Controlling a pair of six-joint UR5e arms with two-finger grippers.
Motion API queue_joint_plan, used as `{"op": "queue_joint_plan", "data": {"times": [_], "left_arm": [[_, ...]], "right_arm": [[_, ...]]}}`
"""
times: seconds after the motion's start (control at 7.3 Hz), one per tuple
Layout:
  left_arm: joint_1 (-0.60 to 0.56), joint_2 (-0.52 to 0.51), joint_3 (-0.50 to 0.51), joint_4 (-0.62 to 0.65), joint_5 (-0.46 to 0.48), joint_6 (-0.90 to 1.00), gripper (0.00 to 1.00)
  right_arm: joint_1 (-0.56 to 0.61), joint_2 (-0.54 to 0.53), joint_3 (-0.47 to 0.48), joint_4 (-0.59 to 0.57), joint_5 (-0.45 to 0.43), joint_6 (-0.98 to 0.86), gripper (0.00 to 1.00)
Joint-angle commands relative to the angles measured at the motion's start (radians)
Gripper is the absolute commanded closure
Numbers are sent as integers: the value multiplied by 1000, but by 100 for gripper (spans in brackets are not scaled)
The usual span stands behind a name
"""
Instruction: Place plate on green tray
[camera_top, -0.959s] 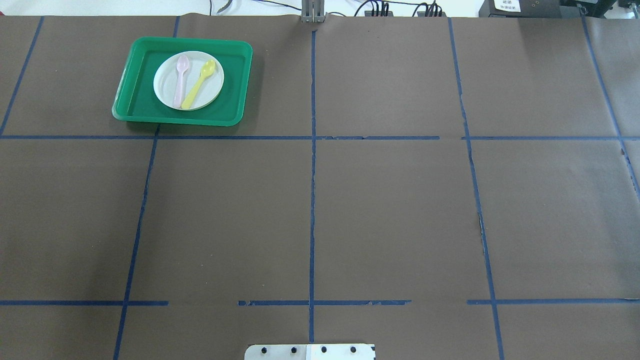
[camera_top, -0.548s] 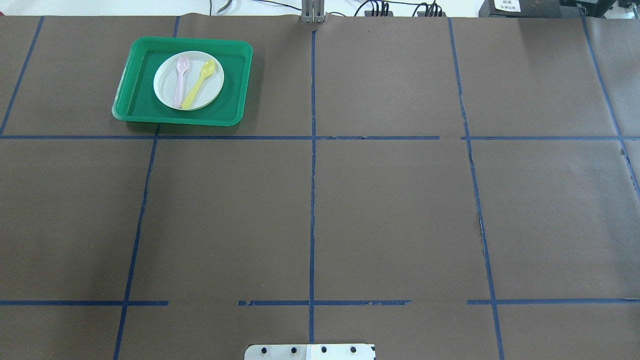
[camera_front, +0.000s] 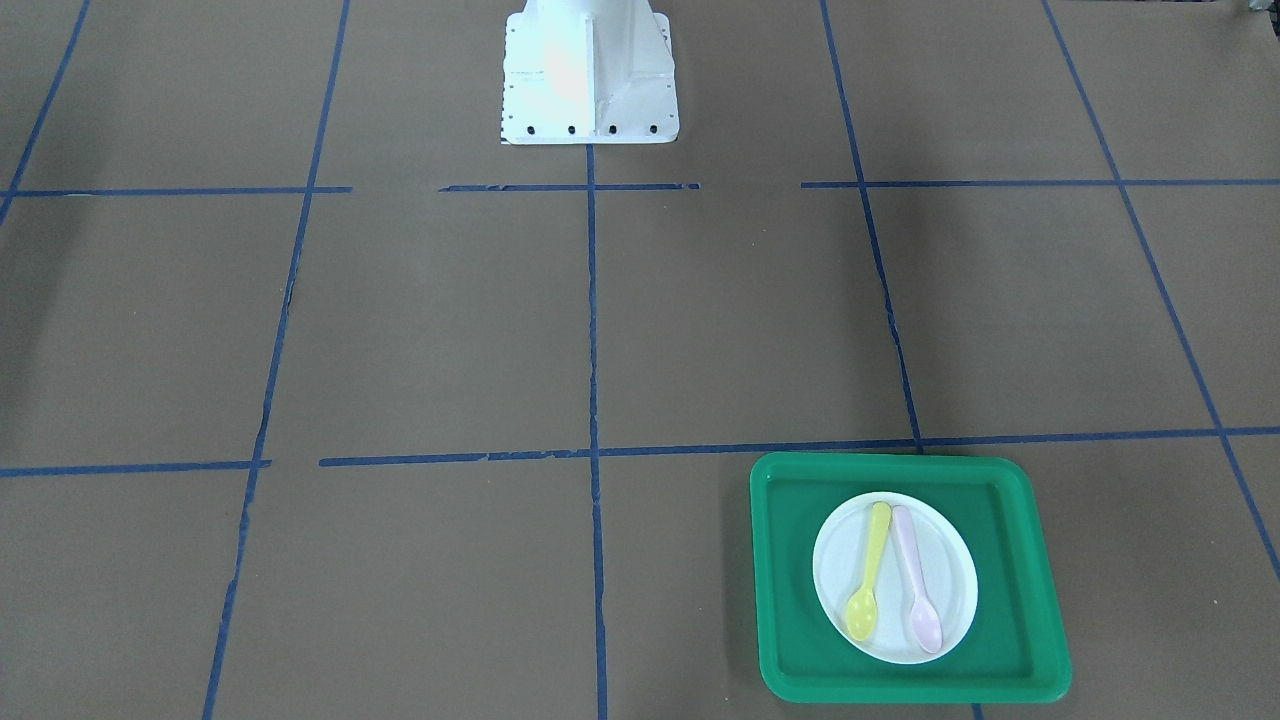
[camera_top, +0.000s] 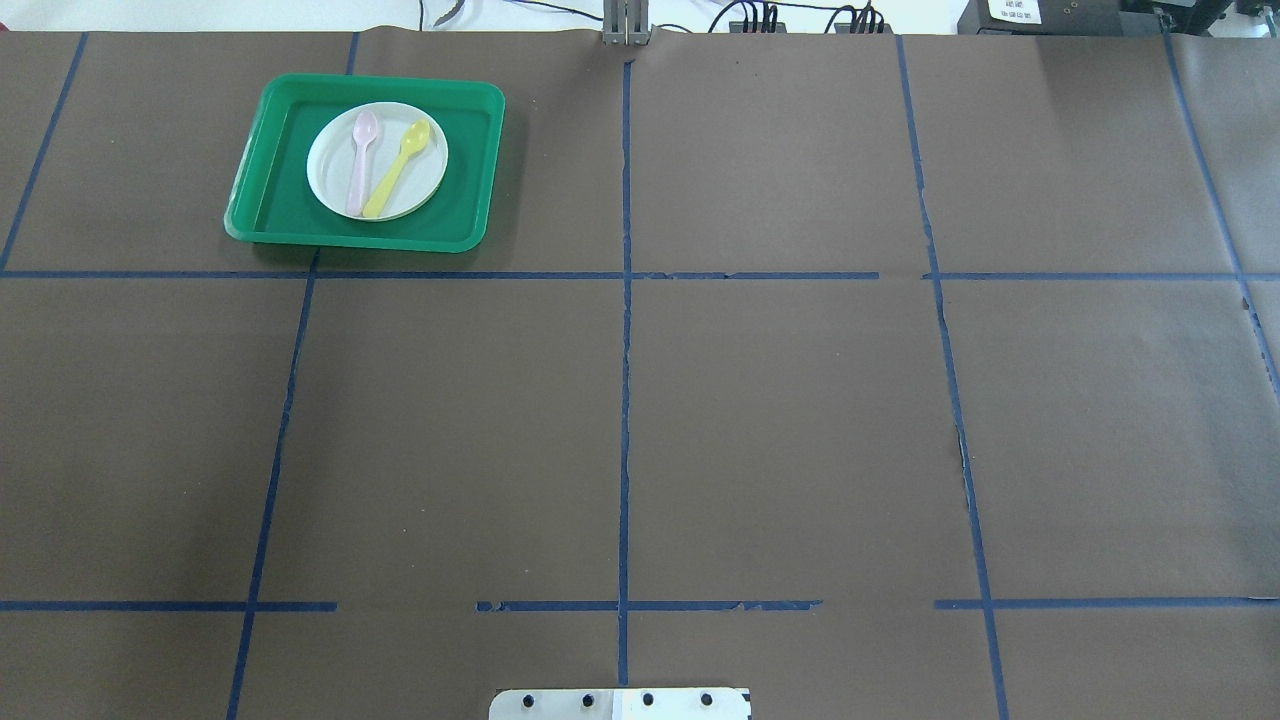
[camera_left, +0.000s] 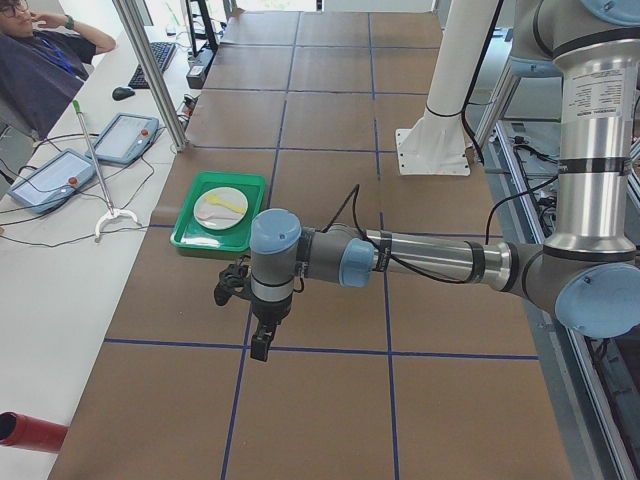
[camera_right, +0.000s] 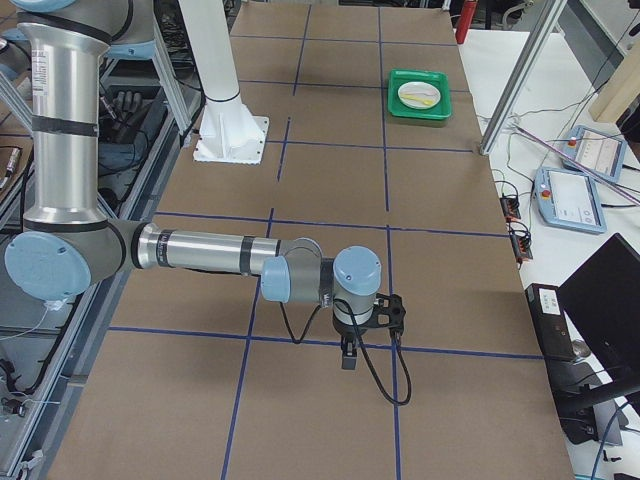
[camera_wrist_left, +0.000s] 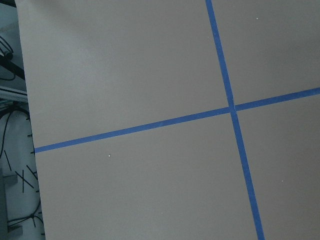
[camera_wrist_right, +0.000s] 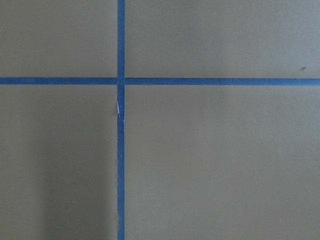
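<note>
The white plate (camera_top: 328, 168) lies inside the green tray (camera_top: 272, 195) at the table's far left, with a pink spoon (camera_top: 358, 172) and a yellow spoon (camera_top: 398, 172) lying on it. The front-facing view shows the plate (camera_front: 955, 585) on the tray (camera_front: 790, 570) too. Neither gripper is near the tray. My left gripper (camera_left: 260, 345) shows only in the exterior left view, pointing down over bare table, well short of the tray (camera_left: 195, 238). My right gripper (camera_right: 347, 358) shows only in the exterior right view, far from the tray (camera_right: 400, 108). I cannot tell whether either gripper is open or shut.
The white robot base (camera_front: 588, 70) stands at the table's near middle edge. Blue tape lines cross the brown table cover. Beyond the tray's side, an operator (camera_left: 40, 60) sits at a bench with teach pendants (camera_left: 125, 135) and a metal post (camera_left: 150, 70).
</note>
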Motion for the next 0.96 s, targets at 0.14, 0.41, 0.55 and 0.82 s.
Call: {"op": "queue_joint_plan", "data": {"times": [0.14,0.41,0.55,0.82], "left_arm": [[0,7,-16,61,-167,9,0],[0,6,-14,58,-169,9,0],[0,6,-14,58,-170,9,0],[0,7,-11,58,-170,9,0]], "right_arm": [[0,0,0,0,0,0,0],[0,0,0,0,0,0,0],[0,0,0,2,0,0,0],[0,0,0,0,0,0,0]]}}
